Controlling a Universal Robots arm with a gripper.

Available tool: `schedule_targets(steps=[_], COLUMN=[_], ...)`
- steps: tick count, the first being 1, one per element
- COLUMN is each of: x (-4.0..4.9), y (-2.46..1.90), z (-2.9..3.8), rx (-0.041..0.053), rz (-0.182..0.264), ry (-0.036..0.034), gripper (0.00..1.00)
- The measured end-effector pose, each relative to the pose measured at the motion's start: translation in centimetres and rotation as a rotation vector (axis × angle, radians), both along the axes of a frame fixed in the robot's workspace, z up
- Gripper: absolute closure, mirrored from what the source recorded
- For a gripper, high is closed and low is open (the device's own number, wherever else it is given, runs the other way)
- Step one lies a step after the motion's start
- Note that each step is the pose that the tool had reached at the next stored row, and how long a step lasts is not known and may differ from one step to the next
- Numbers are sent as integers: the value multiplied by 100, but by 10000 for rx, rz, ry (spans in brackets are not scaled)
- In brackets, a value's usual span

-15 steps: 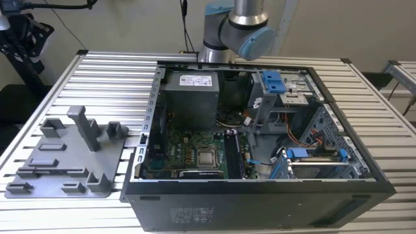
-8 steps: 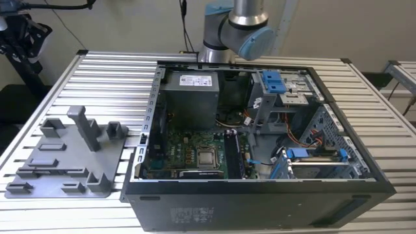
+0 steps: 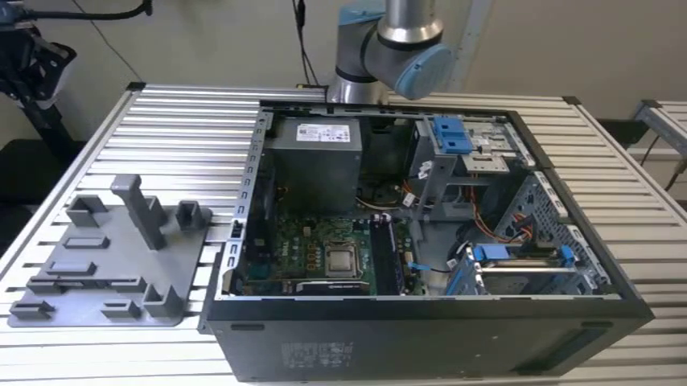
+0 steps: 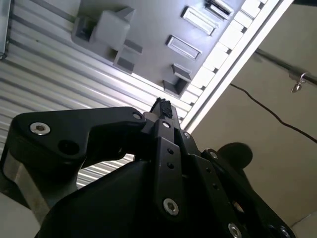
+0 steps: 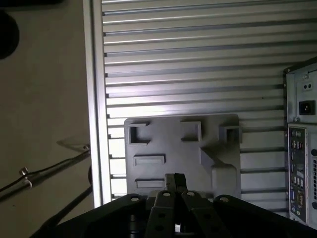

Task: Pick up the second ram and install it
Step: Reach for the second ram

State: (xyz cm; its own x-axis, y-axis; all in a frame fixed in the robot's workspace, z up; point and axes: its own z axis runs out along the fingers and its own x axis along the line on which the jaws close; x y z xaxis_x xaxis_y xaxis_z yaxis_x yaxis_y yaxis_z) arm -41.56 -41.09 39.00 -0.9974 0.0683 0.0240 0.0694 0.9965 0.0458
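one open pc case (image 3: 429, 330) is laid on its side on the slatted table (image 3: 161, 121), so the motherboard (image 3: 311, 241) can be reached from above. a grey fixture plate (image 3: 118, 257) is set just beside it. in the first wrist view the gripper (image 5: 174, 179) is held well above that plate, jaws drawn together, nothing seen clamped. the second ram (image 3: 95, 283) is judged to be the dark strip kept on edge in the plate's long holder.
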Motion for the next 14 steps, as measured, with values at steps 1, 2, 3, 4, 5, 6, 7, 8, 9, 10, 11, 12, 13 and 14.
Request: schedule_targets(steps=[1,2,3,4,5,6,7,8,9,10,11,12,13,14], x=[-7,-14,-20,-25,-28,-30,-29,-30,-30,-30,-30,-29,-23,-19], y=[-19,-37,-57,-79,-104,-134,-165,-193,-222,-253,-285,-314,-339,-363], z=[-1,-1,-2,-3,-4,-5,-6,-7,-8,-9,-10,-12,-11,-11], rx=[0,0,0,0,0,1,0,0,-1,0,0,1,0,-1], rz=[1,0,0,0,0,0,1,1,0,0,0,0,0,0], ry=[-1,0,0,0,0,-1,0,1,1,0,1,-1,1,1], gripper=[89,89,89,89,89,89,89,89,89,89,89,89,89,89])
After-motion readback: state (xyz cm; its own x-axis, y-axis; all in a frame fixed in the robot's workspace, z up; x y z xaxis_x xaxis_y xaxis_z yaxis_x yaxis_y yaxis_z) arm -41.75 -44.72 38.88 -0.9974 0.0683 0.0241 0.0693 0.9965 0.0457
